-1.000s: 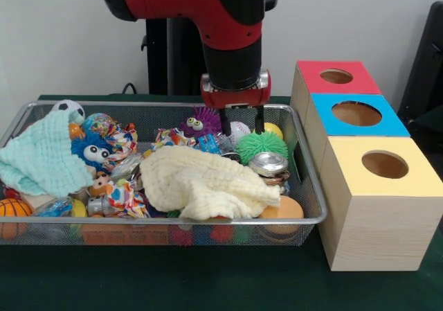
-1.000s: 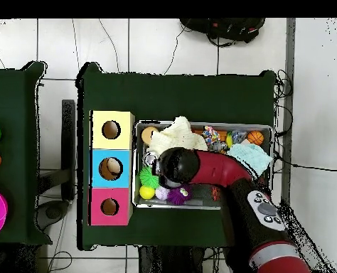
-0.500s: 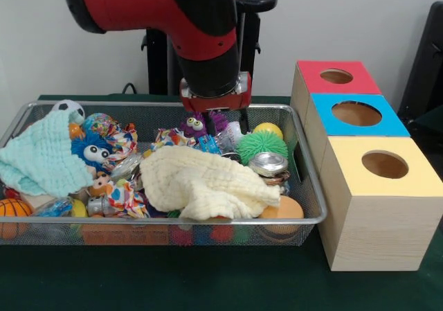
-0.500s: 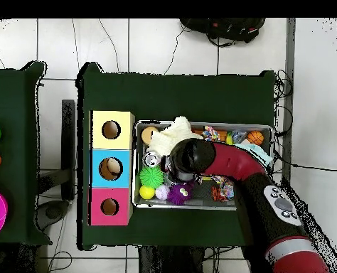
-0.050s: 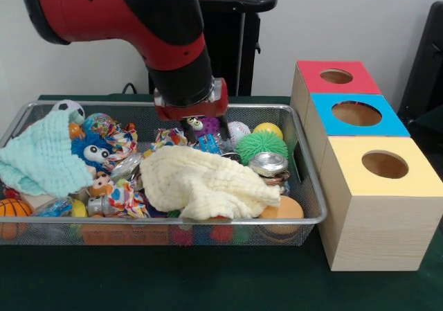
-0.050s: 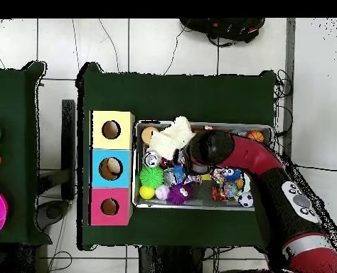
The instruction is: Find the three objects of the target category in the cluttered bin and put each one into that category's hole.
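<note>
Gripper (image 5: 208, 126) over bin (image 5: 304, 179), fingers open; yellow cloth (image 5: 208, 183) just below-front of fingers could snag on descent.

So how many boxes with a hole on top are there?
3, standing in a row beside the wire bin: the red box at the back, the blue box in the middle, and the yellow box at the front. None looks hidden.
</note>
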Action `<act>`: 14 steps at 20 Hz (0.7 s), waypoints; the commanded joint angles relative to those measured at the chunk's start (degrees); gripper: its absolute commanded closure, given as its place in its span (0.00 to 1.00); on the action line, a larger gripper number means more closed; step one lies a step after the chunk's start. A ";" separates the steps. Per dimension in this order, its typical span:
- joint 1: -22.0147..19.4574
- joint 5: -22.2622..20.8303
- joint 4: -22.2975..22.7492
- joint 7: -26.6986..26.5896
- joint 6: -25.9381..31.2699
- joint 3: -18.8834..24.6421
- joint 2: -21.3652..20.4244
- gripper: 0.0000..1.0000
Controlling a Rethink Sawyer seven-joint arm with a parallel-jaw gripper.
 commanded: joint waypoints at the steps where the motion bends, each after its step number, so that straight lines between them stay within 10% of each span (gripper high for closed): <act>1: 0.32 -9.11 -6.99 -19.48 5.55 5.52 -1.75 0.00; 14: 0.53 -15.80 -9.21 -19.34 4.81 7.45 -3.69 0.00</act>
